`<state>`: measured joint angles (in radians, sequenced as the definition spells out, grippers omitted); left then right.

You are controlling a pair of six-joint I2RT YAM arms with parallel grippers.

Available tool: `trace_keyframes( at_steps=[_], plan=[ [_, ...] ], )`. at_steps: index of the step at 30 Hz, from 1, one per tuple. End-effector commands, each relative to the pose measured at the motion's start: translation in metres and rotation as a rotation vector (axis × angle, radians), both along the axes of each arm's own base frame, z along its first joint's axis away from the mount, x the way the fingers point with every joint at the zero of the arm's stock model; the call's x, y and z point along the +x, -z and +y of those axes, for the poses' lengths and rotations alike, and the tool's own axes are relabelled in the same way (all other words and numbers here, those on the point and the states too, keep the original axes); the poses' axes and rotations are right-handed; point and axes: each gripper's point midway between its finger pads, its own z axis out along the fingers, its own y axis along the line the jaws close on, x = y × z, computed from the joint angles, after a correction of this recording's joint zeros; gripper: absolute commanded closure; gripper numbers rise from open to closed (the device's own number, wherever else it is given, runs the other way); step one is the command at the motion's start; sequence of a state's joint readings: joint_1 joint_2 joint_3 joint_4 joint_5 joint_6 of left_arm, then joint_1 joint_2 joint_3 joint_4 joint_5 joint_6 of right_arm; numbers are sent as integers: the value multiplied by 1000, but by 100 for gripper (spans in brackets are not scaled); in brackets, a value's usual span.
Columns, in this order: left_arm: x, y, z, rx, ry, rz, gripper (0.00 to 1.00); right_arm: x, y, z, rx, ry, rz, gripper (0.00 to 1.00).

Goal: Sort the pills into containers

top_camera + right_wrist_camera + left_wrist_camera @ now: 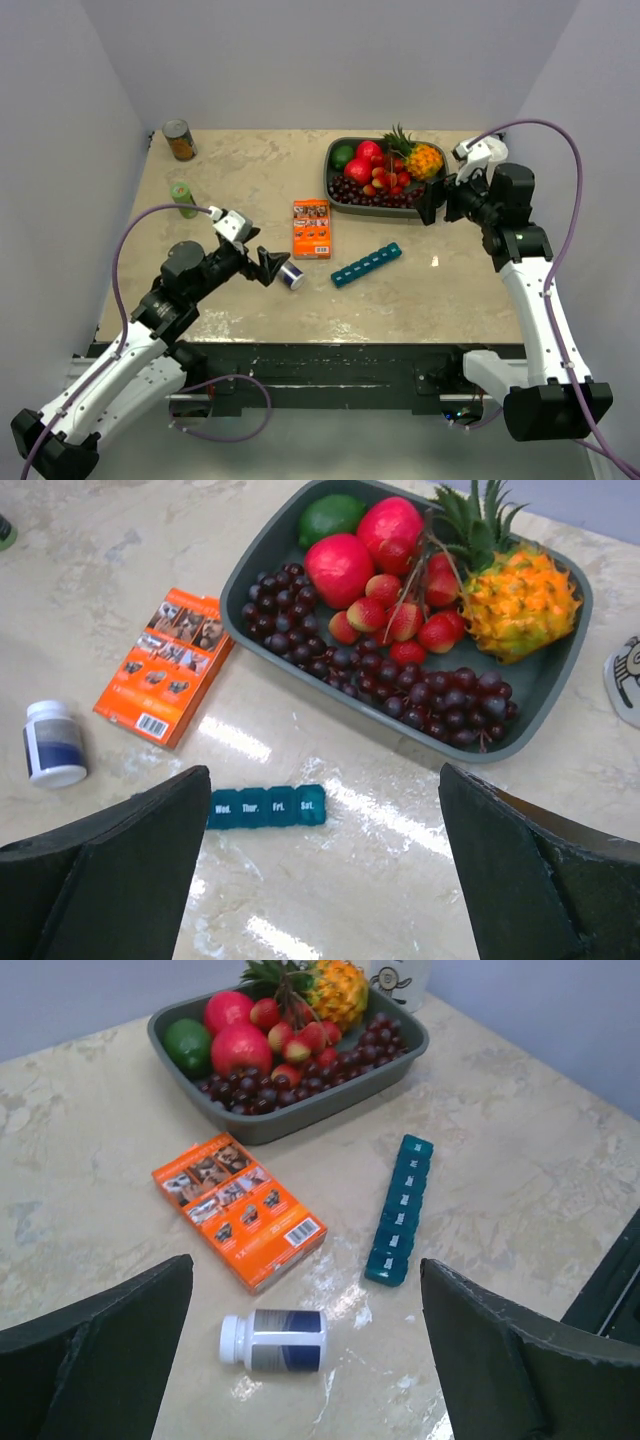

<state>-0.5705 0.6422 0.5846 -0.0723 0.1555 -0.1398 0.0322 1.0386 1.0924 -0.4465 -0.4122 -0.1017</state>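
Note:
The teal pill-organiser strip [366, 264] lies closed on the table, also in the left wrist view [400, 1209] and partly behind a finger in the right wrist view [268, 807]. No pills show in any view. A small white bottle [291, 276] lies on its side, capped [273, 1340] [54, 743]. My left gripper [270, 268] is open and empty, high above the table, with the bottle below and ahead of it. My right gripper [432, 203] is open and empty, raised near the fruit tray's right end.
A flat orange box [312, 228] lies left of the strip. A grey tray [334, 182] of fruit stands at the back. A can [179, 140] and a green object [183, 198] stand at the left. A white mug [400, 978] is to the right of the tray.

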Motion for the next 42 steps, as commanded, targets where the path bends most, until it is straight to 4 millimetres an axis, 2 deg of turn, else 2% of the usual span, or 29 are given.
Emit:
trace_keyframes(
  at_steps=[1,3,4,5,6,8,9,10,14,16,17,18,19,20,21,22,23,24,25,26,28,29,31,32,37,42],
  plan=[
    [-3,-8,-28,-38,148,-51,1,11,-16,-1,5,6,-94,1],
    [-8,5,-41,-19,244,-42,1,8,2,9,-109,-149,-104,1],
    [-9,2,-47,-25,279,-76,1,-3,12,25,-115,-296,-105,1],
    [-12,9,-51,-20,312,-74,1,-10,22,33,-147,-403,-112,1],
    [-9,16,-54,-6,327,-73,1,-19,42,37,-236,-544,-126,1],
    [-14,14,-66,10,392,-113,1,-33,63,51,-234,-691,-147,1],
    [-13,22,-72,70,424,-162,1,-32,75,52,-289,-755,-184,1],
    [-23,26,-85,103,482,-198,0,-35,89,55,-307,-789,-177,1],
    [-13,70,-110,252,533,-183,0,-27,129,49,-476,-845,-176,1],
    [-9,85,-119,307,554,-180,0,-24,136,48,-491,-850,-179,1],
    [-2,98,-125,346,553,-162,0,-23,137,47,-490,-840,-179,1],
    [1,104,-129,371,558,-172,1,-19,133,49,-472,-818,-195,1],
    [3,108,-134,384,562,-176,1,-22,139,51,-450,-806,-187,1],
    [10,121,-140,414,560,-153,2,-23,134,52,-442,-791,-206,1],
    [14,126,-144,431,562,-150,3,-21,131,53,-426,-775,-225,1],
    [19,123,-152,434,567,-157,4,-24,136,53,-422,-776,-217,1],
    [23,137,-156,465,570,-133,5,-25,135,52,-430,-770,-220,1],
    [22,141,-163,481,582,-141,5,-23,136,48,-443,-752,-212,1],
    [28,136,-170,487,575,-162,6,-22,137,46,-448,-740,-206,1],
    [31,147,-174,508,577,-147,6,-21,138,44,-445,-733,-198,1],
    [37,145,-187,516,575,-171,7,-20,137,42,-432,-719,-193,1],
    [41,156,-189,540,563,-152,8,-20,138,41,-426,-715,-187,1],
    [45,158,-199,551,568,-153,10,-20,137,39,-413,-706,-181,1],
    [47,171,-200,573,567,-131,12,-20,136,39,-407,-707,-183,1],
    [49,185,-213,612,559,-117,16,-20,134,31,-374,-687,-167,2],
    [45,203,-213,671,559,-93,23,-22,133,31,-354,-696,-161,3]
  ],
)
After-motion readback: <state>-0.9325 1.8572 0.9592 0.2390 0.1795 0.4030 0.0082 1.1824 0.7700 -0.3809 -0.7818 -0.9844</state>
